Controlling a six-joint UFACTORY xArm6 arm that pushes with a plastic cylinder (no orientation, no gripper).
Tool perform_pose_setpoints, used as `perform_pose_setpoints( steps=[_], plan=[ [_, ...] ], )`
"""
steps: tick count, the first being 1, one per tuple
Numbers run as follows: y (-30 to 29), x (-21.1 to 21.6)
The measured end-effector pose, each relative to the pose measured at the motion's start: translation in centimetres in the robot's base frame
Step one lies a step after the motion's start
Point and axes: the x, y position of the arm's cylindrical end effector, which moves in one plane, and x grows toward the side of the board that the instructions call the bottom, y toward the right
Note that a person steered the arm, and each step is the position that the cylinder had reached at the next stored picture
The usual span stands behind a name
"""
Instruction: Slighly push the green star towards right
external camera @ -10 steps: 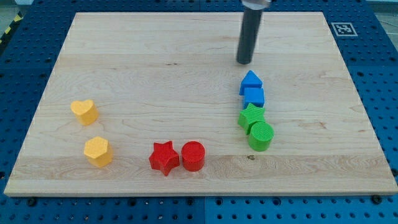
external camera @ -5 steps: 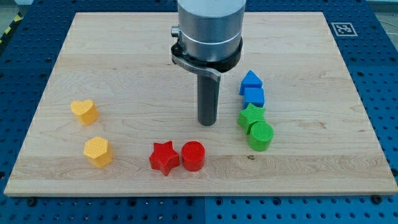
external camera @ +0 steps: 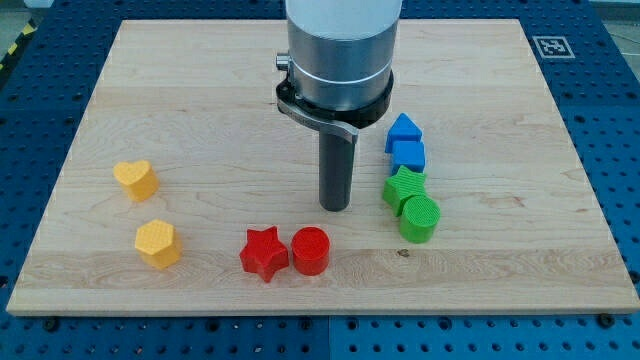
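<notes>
Slightly lower than before, my tip left of green star, seemingly apart, wooden board, blue pegboard.

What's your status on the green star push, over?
My tip down on board, left of green star, gap between. Star untouched, green cylinder touching its lower right, blue cube just above. Path from tip to star open.

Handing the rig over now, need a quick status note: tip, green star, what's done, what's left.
My tip is on the board at the view's left of the green star, a small gap between them, no contact.
The green star touches the green cylinder below it and sits just under the blue cube.
Done: tip lined up on the star's left side.
Left: the slight push toward the view's right.
</notes>
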Motion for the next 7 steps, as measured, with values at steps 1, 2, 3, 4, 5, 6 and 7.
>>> perform_pose_setpoints(
  steps=[1,2,3,4,5,6,7],
  plan=[
    [0.4,0.0],
    [1.2,0.0],
    [1.7,0.0],
    [2.1,0.0],
    [3.0,0.0],
    [4.1,0.0],
    [5.4,0.0]
  ],
)
